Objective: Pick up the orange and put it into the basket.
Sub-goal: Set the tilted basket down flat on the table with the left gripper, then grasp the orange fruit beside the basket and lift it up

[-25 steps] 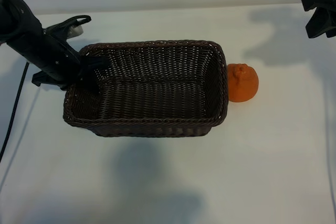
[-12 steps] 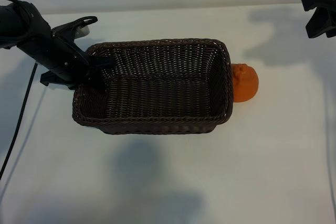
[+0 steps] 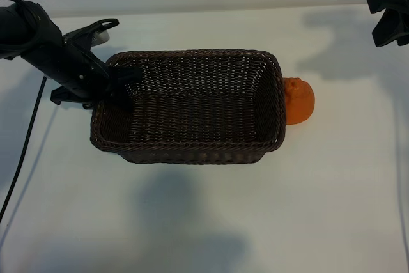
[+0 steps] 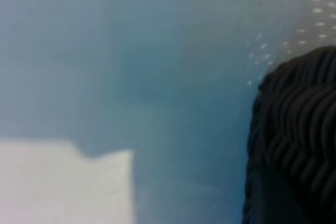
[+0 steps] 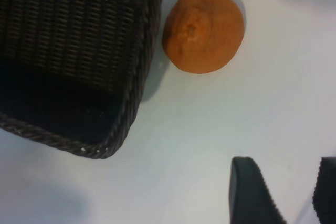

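The dark brown wicker basket (image 3: 192, 54) stands mid-table. The orange (image 3: 300, 99) lies on the table just outside the basket's right wall, partly hidden by the rim. My left gripper (image 3: 120, 86) is at the basket's left wall, dark against the dark weave. The left wrist view shows only a blurred edge of the basket (image 4: 299, 140). My right gripper (image 3: 388, 11) hangs high at the far right, away from both. In its wrist view the right gripper (image 5: 286, 169) is open and empty, with the orange (image 5: 203, 29) beside the basket (image 5: 79, 30).
A black cable (image 3: 25, 139) trails down the table's left side under the left arm. White tabletop (image 3: 204, 222) stretches in front of the basket and to the right of the orange.
The basket has slid right with my left gripper at its left wall, and now its right wall is close to the orange. The right arm has stayed still.
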